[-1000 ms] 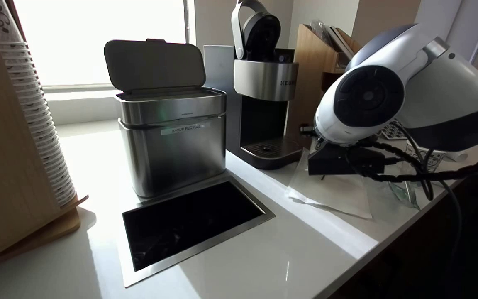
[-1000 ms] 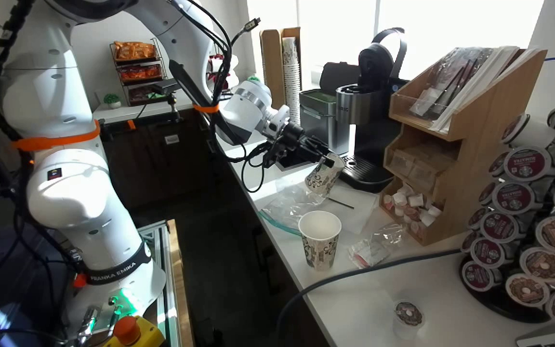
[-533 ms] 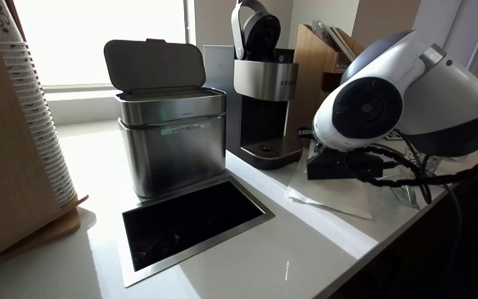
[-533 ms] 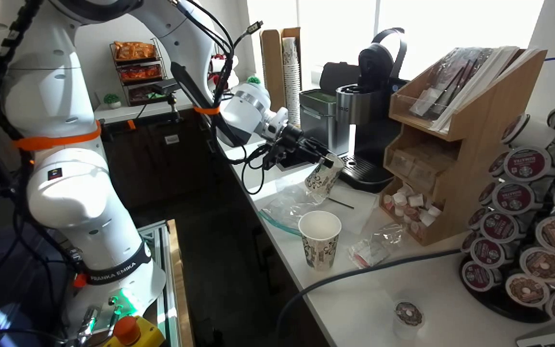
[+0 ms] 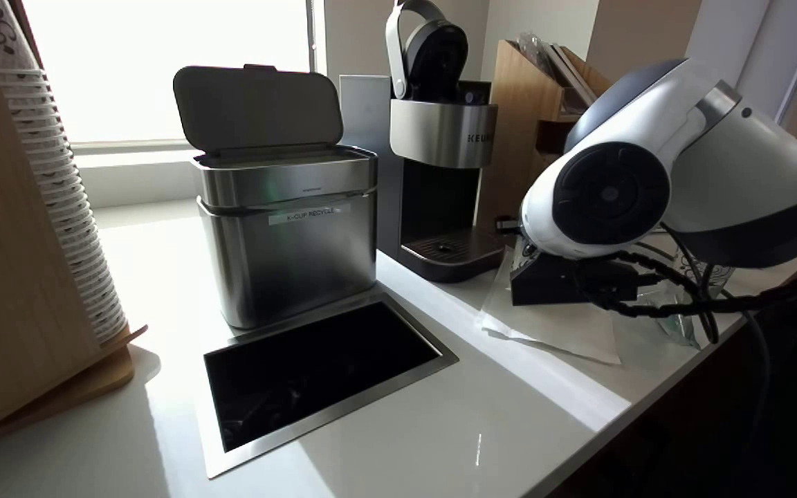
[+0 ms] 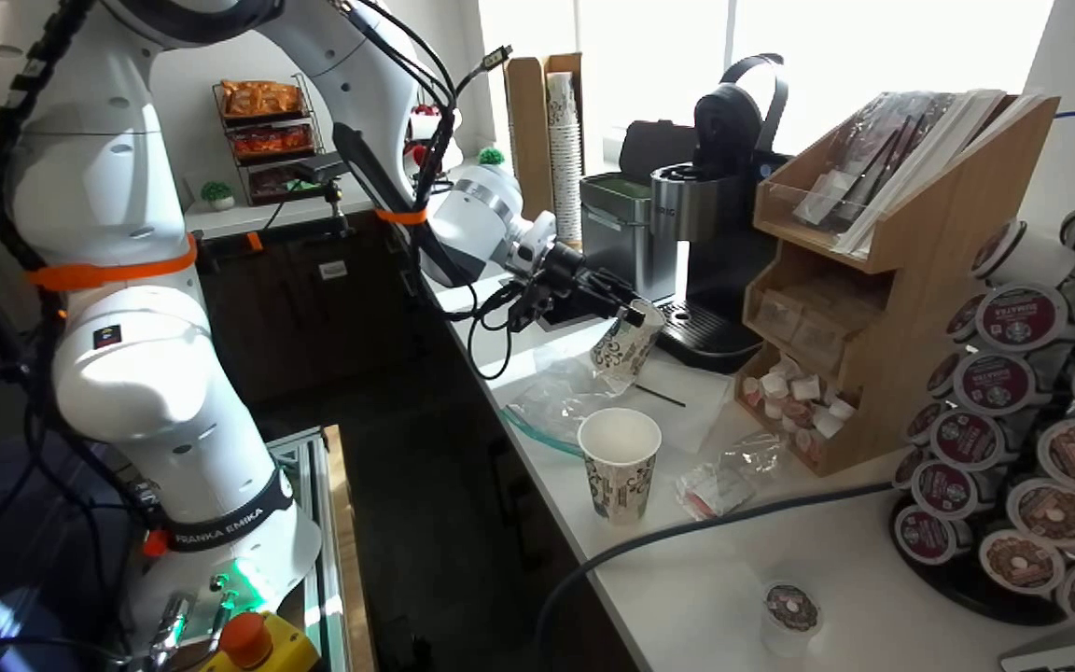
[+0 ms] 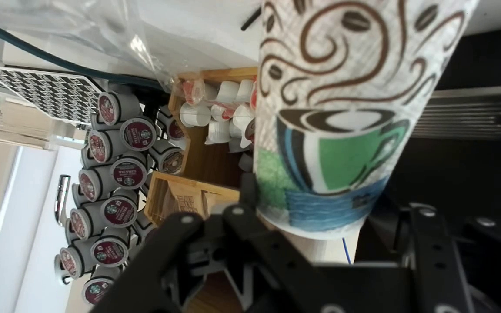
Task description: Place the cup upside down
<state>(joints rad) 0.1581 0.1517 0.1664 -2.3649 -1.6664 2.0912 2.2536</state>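
- At the far left of an exterior view we see the white arm [image 6: 155,373], with a red button [image 6: 246,637] on a yellow box [image 6: 284,646] at its foot.
- Behind the arm we make out a rack [image 6: 269,140] of orange and red packets.
- Next we come to a plastic bag [image 6: 556,397], crumpled on the white counter [image 6: 673,588], and, farther back, a tall stack of cups [image 6: 565,154].
- Above the counter we find the gripper [image 7: 315,200] pinching the cup [image 6: 626,347] near its upper end; in the wrist view its fingers stand on either side, the printed green mug facing us.
- The cup leans, narrower end up, wider end toward the counter; we cannot tell whether its lower edge touches anything.
- Nearer the camera, apart from it, we see the second cup [image 6: 620,467] upright.
- Behind the held cup we have a steel bin [image 6: 631,238], lid raised, and then the coffee machine [image 6: 701,224], top lifted; both exterior views show these two.
- A thin black stick [image 6: 661,395] lies on a white sheet [image 6: 704,399].
- Rightward we see a lone pod [image 6: 791,616] on the counter, a wooden organizer [image 6: 920,271] and, last, a pod carousel [image 6: 1013,420].
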